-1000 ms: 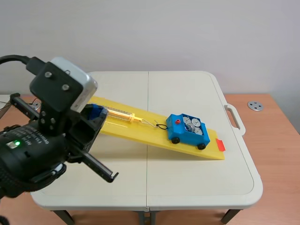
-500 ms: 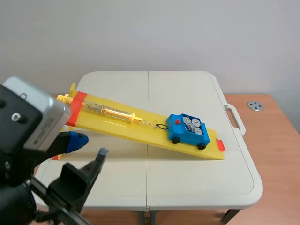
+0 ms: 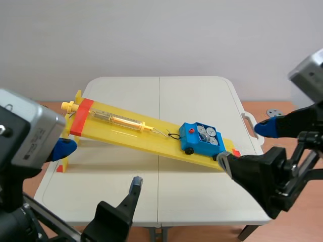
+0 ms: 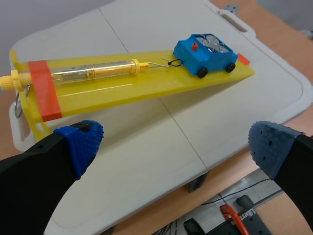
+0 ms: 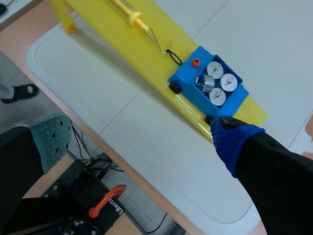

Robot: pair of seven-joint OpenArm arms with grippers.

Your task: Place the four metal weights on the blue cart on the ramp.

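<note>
The blue cart (image 3: 203, 140) sits low on the yellow ramp (image 3: 116, 132), hooked to a spring scale (image 3: 118, 120). Several round metal weights (image 3: 208, 134) lie in its tray; in the right wrist view one of the weights (image 5: 207, 82) is tipped on its side. My left gripper (image 3: 99, 166) hangs open over the table's near left part, well short of the ramp (image 4: 122, 88) and the cart (image 4: 205, 53). My right gripper (image 3: 245, 144) is open just right of the cart (image 5: 208, 85), one blue pad (image 5: 234, 137) close to the ramp's low end. Neither holds anything.
The white folding table (image 3: 166, 96) has a handle (image 3: 252, 126) on its right side. A small round metal disc (image 3: 275, 113) lies on the wooden desk beyond it. Under the table's near edge are cables and an orange-handled tool (image 5: 105, 200).
The left arm pulled back from the ramp's upper end toward the near edge and opened its gripper. The right arm came into view at the right, its gripper open.
</note>
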